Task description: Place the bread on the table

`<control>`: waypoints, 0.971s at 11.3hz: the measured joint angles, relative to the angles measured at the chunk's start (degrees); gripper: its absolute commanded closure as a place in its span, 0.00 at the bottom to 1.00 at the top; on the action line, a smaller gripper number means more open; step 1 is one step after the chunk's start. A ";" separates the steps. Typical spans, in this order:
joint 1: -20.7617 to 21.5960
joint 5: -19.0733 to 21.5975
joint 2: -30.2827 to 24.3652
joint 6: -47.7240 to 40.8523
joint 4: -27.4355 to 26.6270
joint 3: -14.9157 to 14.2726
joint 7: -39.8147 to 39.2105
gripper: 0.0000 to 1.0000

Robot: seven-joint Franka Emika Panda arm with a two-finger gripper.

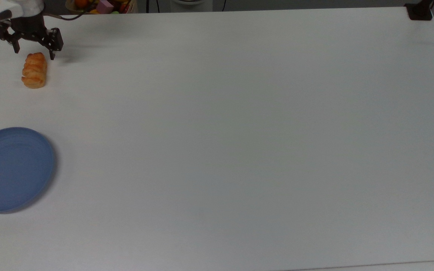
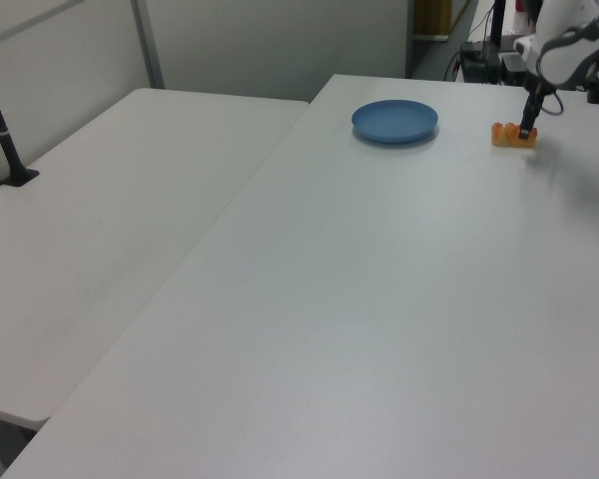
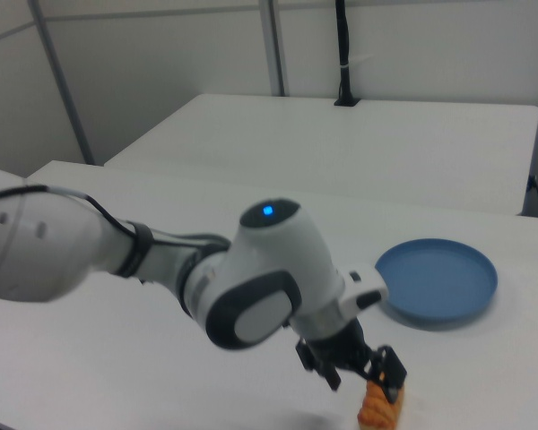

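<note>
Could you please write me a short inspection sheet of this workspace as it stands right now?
Surface: white table, smooth and bare across most of its top.
Job's things: bread lies flat on the table near the top view's upper left corner, apart from the blue plate.
Clutter: the blue plate at the top view's left edge, with nothing on it.
Gripper: gripper open, just above the bread's far end, holding nothing.
Cables: a dark cable runs from the wrist toward the table's far edge.
Surroundings: second white table alongside; colourful items beyond the far edge; black post.
</note>
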 measured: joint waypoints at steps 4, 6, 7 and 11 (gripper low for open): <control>0.73 0.03 -6.83 -15.54 6.14 6.14 13.72 0.00; 1.83 0.60 -7.95 -27.13 13.87 9.26 19.50 0.00; 2.50 2.40 -8.03 -30.96 17.40 10.67 20.48 0.00; 3.64 11.26 -8.25 -48.93 32.76 19.45 28.48 0.00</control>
